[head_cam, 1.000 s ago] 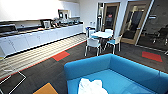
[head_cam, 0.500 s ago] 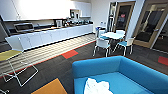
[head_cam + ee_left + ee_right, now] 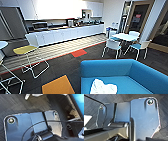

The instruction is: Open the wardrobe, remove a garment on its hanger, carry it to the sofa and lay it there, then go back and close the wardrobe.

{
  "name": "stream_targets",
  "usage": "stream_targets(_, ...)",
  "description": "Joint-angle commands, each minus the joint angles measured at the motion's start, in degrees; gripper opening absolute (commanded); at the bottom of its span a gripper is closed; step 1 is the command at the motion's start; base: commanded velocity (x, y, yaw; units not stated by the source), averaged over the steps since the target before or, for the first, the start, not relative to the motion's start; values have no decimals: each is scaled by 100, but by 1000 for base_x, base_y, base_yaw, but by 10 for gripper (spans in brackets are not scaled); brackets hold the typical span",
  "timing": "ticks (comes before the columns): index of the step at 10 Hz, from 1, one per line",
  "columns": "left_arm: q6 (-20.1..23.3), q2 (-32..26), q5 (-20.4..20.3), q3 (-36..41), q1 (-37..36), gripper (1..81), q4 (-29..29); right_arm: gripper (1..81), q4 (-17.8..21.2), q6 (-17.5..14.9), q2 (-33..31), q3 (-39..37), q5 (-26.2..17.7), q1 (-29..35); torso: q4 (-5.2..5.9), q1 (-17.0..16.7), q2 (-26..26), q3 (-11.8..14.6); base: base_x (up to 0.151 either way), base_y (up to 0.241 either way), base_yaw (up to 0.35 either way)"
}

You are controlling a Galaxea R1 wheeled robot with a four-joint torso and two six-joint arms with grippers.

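The bright blue sofa (image 3: 107,68) sits at the lower right of the head view, its curved backrest facing the room. The white garment (image 3: 102,87) lies crumpled on the sofa's seat, and I cannot make out a hanger in it. A strip of the sofa's blue edge (image 3: 80,101) appears in the left wrist view above dark carpet. Both wrist views look down at dark carpet past the robot's own plates.
A yellow-seated wire stool (image 3: 25,50) stands at the left. A white table (image 3: 125,37) with white-and-teal chairs (image 3: 112,46) stands behind the sofa. The white kitchen counter (image 3: 70,33) runs along the far wall. Orange (image 3: 58,86) and red (image 3: 78,53) carpet tiles mark the floor.
The whole head view has swung left, so the sofa, table and chairs have slid rightward in the picture and the yellow stool has come into it. The garment still lies on the sofa.
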Motion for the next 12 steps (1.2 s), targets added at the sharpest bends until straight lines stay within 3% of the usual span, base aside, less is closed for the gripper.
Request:
stream_targets(1,105,103,200,-150,-288,811,71,811,-3,-16,42,18,-332,205,0,0,0,0,0,0,280)
stream_targets(12,316,411,208,-669,-7,811,71,811,6,-16,42,10,-332,179,0,0,0,2,0,0,280)
